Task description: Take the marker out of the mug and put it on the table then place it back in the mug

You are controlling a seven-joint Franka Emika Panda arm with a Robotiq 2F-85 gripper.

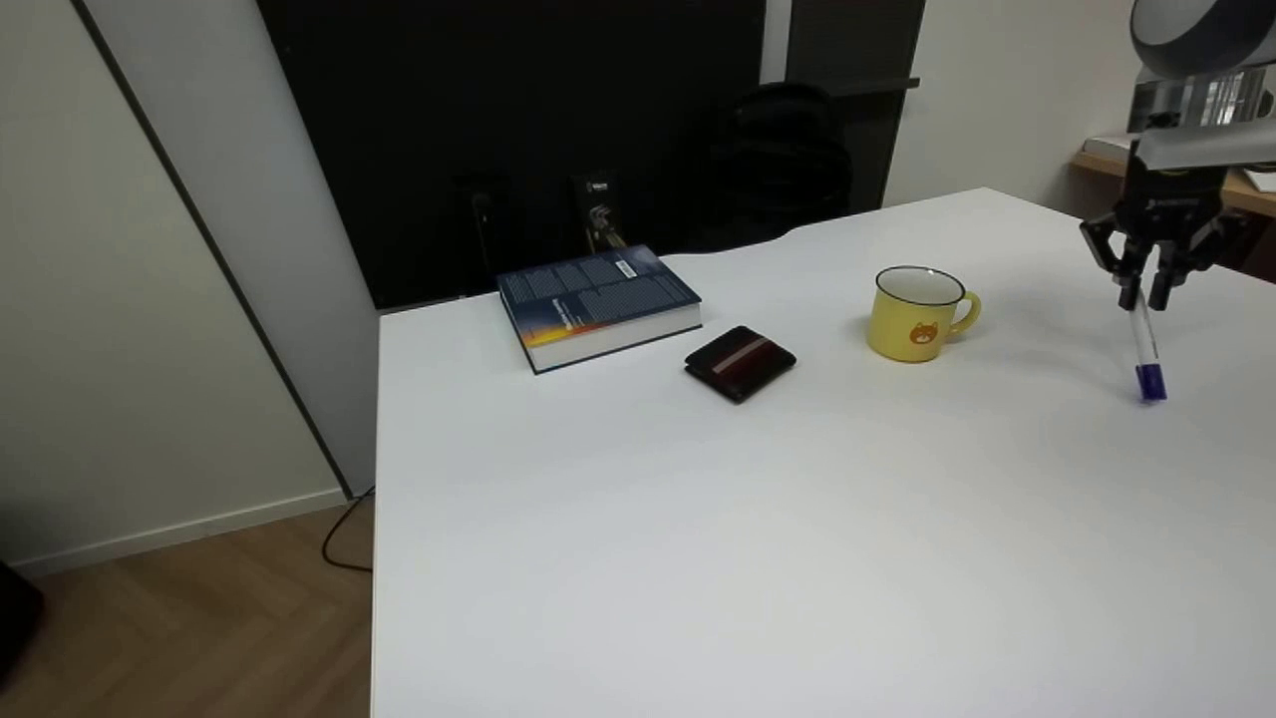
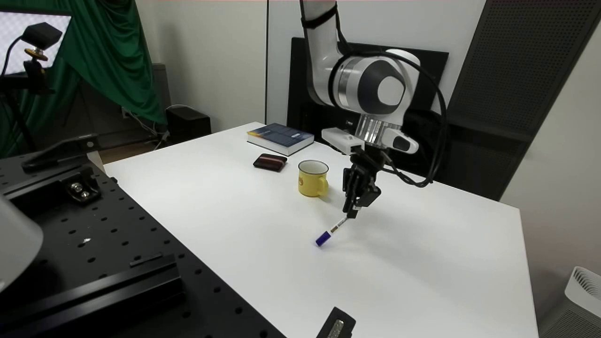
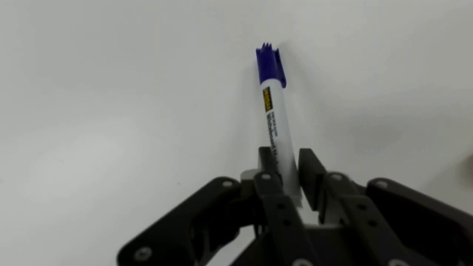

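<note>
The marker, with a white body and dark blue cap, shows in both exterior views (image 1: 1146, 351) (image 2: 324, 237) and in the wrist view (image 3: 278, 114). My gripper (image 1: 1145, 297) is opening around its upper end; it also shows in an exterior view (image 2: 351, 212) and in the wrist view (image 3: 285, 152). The marker tilts cap-down, its cap at or just above the white table (image 1: 748, 548); I cannot tell if it touches. The yellow mug (image 1: 902, 324) stands upright beside the gripper, with no marker visible in it. It also shows in an exterior view (image 2: 310, 184).
A thick blue book (image 1: 603, 299) lies at the table's back edge. A dark wallet (image 1: 740, 364) lies between the book and the mug. A black perforated mounting plate (image 2: 141, 253) borders the table in an exterior view. A blurred brownish thing (image 3: 470, 171) shows at the wrist view's right edge.
</note>
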